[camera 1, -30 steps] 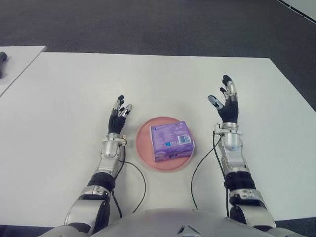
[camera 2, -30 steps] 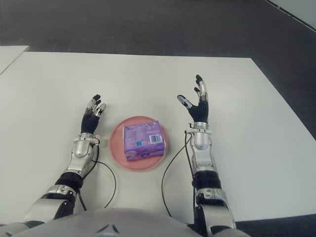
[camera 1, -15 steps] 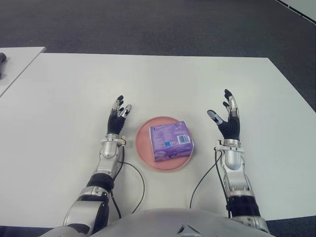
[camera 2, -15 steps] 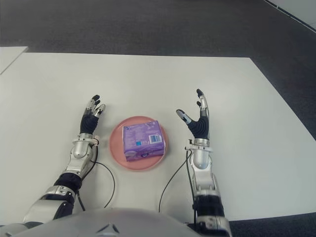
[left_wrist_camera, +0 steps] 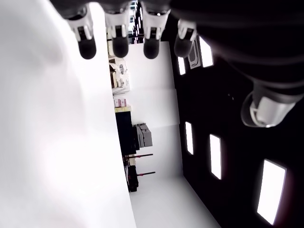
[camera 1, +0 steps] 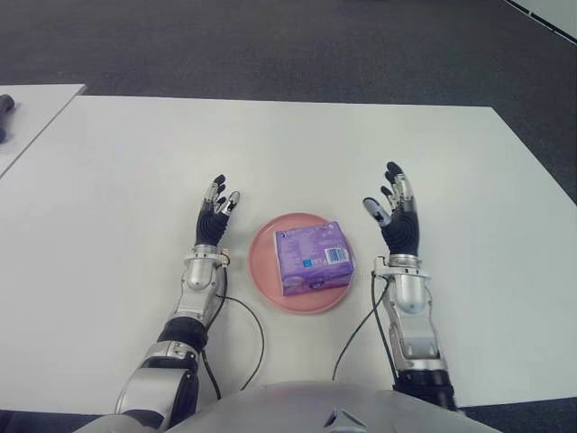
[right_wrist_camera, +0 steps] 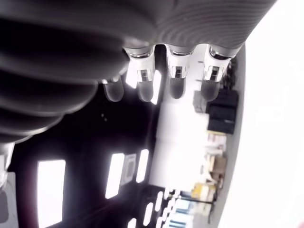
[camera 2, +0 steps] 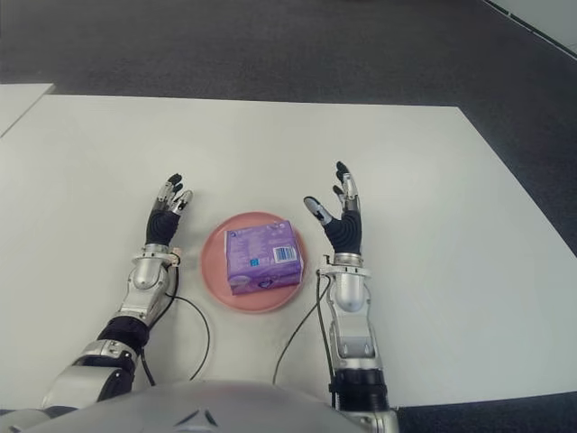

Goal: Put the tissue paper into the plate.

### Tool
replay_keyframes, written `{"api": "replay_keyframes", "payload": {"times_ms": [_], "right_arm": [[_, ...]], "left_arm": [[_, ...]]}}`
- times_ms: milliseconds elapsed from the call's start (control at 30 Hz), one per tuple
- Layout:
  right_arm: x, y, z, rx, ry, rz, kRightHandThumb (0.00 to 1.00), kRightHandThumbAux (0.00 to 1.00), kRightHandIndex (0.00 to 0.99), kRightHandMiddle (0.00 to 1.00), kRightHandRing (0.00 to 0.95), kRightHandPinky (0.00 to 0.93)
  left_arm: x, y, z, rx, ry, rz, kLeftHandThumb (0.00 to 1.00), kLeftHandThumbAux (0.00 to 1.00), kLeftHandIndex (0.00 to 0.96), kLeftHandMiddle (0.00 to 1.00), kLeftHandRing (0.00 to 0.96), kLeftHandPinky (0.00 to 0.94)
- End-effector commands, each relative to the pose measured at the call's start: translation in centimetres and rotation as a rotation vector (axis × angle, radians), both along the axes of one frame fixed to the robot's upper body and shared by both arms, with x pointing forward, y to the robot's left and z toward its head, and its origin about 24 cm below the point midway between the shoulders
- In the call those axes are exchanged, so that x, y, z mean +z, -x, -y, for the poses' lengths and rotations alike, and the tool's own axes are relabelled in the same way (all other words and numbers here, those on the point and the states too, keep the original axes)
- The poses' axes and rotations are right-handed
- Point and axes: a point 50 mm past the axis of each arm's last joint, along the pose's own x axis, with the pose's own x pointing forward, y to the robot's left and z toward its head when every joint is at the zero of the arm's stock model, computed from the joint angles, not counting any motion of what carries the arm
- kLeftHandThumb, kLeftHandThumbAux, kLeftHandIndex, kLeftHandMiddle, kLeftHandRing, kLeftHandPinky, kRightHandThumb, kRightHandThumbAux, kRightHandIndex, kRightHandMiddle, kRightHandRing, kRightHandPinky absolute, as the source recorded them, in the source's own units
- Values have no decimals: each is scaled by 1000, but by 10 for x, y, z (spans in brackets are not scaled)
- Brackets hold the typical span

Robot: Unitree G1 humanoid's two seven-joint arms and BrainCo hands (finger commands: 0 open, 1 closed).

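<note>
A purple tissue pack [camera 1: 312,258] lies on the pink plate [camera 1: 264,271] near the front middle of the white table [camera 1: 270,153]. My right hand [camera 1: 394,213] is held up just right of the plate, fingers spread, holding nothing. To the plate's left my left hand [camera 1: 216,215] points away from me with straight fingers and holds nothing. Both wrist views show only extended fingertips [left_wrist_camera: 118,45] and the room beyond.
Black cables [camera 1: 252,329] run from both wrists over the table toward my body. A second white table [camera 1: 27,113] with a dark object [camera 1: 5,106] on it shows at the far left. Dark floor lies beyond the table's far edge.
My right hand has drawn back toward me and shifted left, closer to the plate, staying open. The left hand, the plate and the tissue pack have not moved.
</note>
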Motion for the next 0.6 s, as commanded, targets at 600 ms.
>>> {"api": "replay_keyframes", "payload": {"times_ms": [600], "right_arm": [[-60,-21,13,-11,98,-231,26,470,0,0,0,0]], "left_arm": [[-3,5,3,-6,-5,-16,0,374,0,0,0,0]]}}
